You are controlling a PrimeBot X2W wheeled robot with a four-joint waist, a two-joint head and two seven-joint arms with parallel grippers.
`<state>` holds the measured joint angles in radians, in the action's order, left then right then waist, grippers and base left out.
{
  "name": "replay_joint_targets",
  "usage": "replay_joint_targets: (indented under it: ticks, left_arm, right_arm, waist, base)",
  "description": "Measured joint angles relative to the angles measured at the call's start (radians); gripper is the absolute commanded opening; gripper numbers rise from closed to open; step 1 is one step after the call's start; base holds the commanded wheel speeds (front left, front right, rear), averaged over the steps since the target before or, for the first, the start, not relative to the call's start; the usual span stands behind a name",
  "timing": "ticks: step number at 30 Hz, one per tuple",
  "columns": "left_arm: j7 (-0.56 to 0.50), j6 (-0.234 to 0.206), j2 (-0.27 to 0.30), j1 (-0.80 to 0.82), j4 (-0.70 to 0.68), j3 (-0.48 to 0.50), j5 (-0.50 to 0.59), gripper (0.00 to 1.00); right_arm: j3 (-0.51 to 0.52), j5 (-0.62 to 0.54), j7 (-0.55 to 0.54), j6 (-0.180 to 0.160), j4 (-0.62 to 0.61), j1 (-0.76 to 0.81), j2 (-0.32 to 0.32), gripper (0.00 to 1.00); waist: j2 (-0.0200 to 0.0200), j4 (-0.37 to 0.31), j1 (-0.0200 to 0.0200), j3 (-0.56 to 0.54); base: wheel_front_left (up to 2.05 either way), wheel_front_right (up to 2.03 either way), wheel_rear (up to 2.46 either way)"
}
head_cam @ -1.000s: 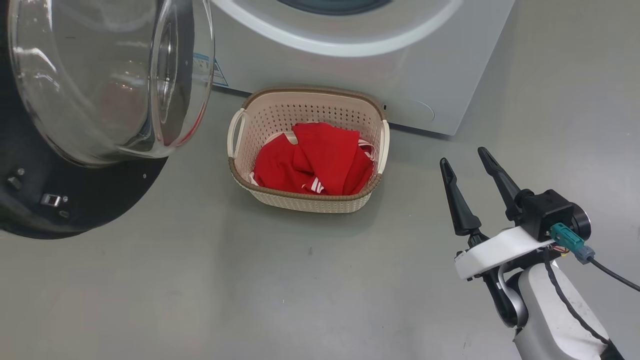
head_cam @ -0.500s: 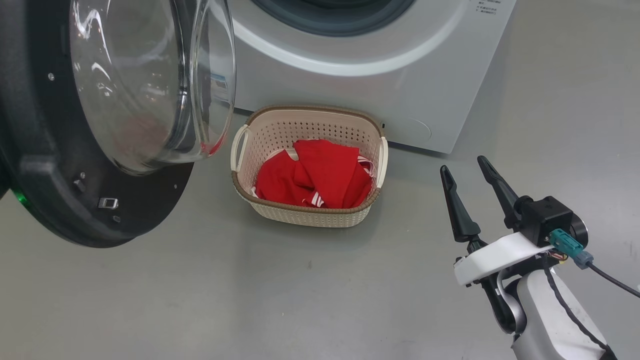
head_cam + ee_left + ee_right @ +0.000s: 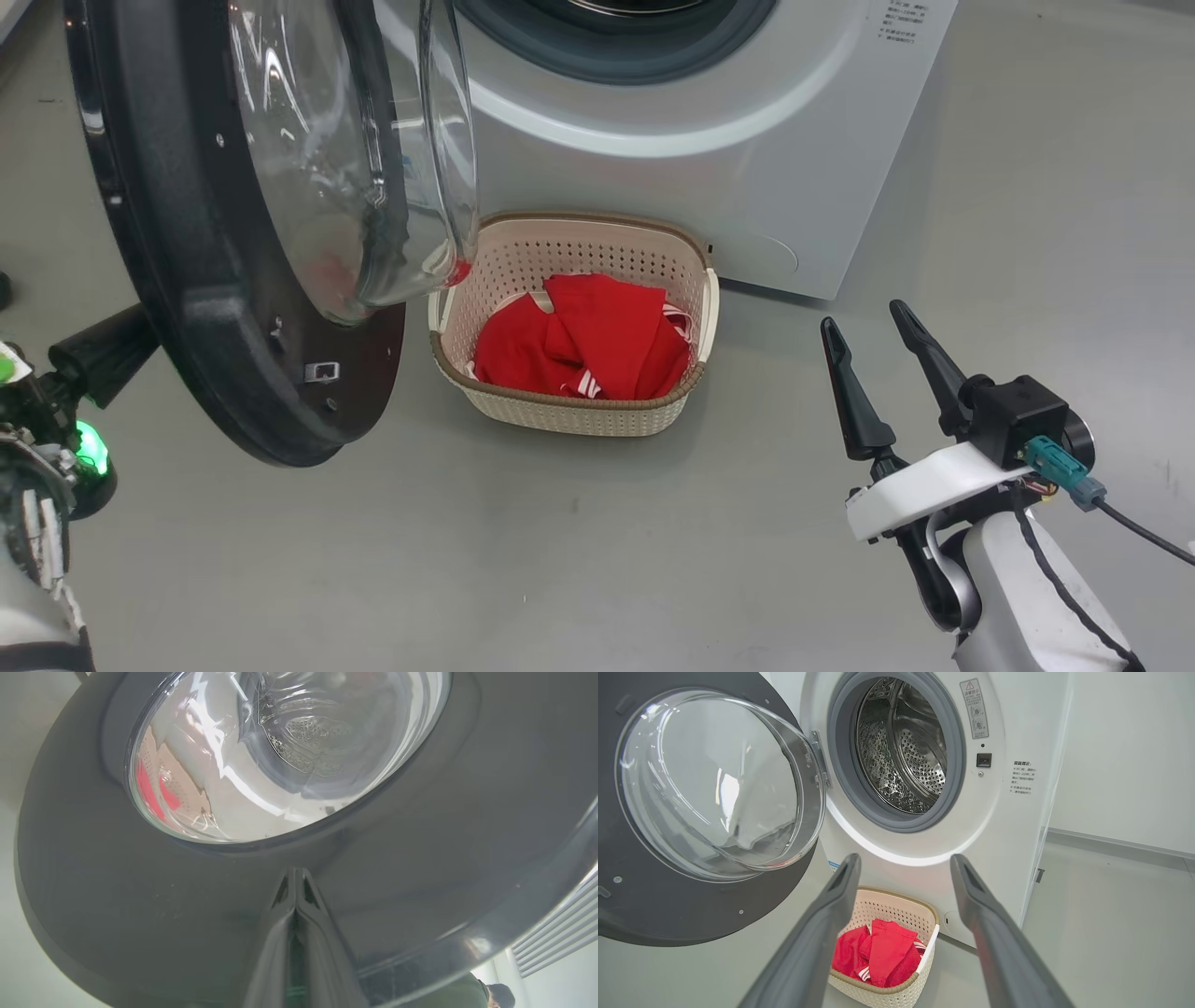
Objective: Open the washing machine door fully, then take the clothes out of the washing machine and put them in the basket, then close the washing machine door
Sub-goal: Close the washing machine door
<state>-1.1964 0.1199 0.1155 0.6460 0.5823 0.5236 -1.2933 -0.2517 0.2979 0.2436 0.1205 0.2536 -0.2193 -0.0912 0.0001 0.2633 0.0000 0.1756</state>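
Already the door (image 3: pixel 187 280) had swung partway closed, pushed by the shut, empty left end effector (image 3: pixel 295 891); clothes (image 3: pixel 583 336) lay in the basket (image 3: pixel 569 415), right end effector (image 3: pixel 861 314) open and empty.

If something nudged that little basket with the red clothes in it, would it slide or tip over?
Probably slide: the basket is perforated plastic holding only soft red clothes, so it looks light, and the grey floor looks smooth. Tipping seems unlikely, since it sits low and wide. Its walls may flex.

clothes (image 3: pixel 583 345) in basket (image 3: pixel 569 415), basket before washing machine (image 3: pixel 747 149)
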Motion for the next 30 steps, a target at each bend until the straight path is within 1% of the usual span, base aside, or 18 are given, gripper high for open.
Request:
replay_joint_targets:
  ticks: [7,10,16,20,26,28,30]
  left_arm:
    - [-0.007,0.000,-0.045,-0.053,-0.080,-0.014,0.000,0.00]
    - [0.002,0.000,-0.049,-0.072,-0.112,-0.017,0.000,0.00]
    - [0.032,0.001,-0.052,-0.093,-0.167,-0.014,0.005,0.00]
    - [0.094,0.001,-0.052,-0.120,-0.243,-0.024,0.051,0.00]
    - [0.210,0.001,-0.051,-0.172,-0.309,0.017,0.095,0.00]
    - [0.249,0.001,-0.045,-0.203,-0.350,0.007,0.132,0.00]
    - [0.289,0.001,-0.026,-0.228,-0.402,-0.019,0.184,0.00]
  right_arm:
    - [0.000,0.001,0.001,-0.002,0.000,0.004,0.004,1.00]
    - [0.000,0.001,0.001,-0.009,0.000,0.004,0.004,1.00]
    - [0.001,0.001,0.001,-0.009,0.000,0.006,0.004,1.00]
    - [0.002,0.002,0.004,-0.009,0.007,0.018,0.006,1.00]
    - [0.004,0.009,0.004,-0.009,0.013,0.029,0.012,1.00]
    - [0.007,0.010,0.004,-0.009,0.013,0.035,0.012,1.00]
    - [0.009,0.010,0.004,-0.009,0.013,0.044,0.012,1.00]
  waist:
    - [0.0000,-0.007,0.0000,-0.007]
    - [0.0000,-0.009,0.0000,-0.007]
    - [0.0000,-0.010,0.0000,-0.007]
    - [0.0000,-0.009,0.0000,-0.017]
    - [0.0000,-0.006,0.0000,-0.033]
    - [0.0000,-0.003,0.0000,-0.038]
    - [0.0000,0.002,-0.0001,-0.042]
  base:
    - [0.00,0.00,0.00]
    - [0.00,0.00,0.00]
    - [0.00,0.00,0.00]
    - [0.00,0.00,0.00]
    - [0.00,0.00,0.00]
    - [0.00,0.00,0.00]
    - [0.00,0.00,0.00]
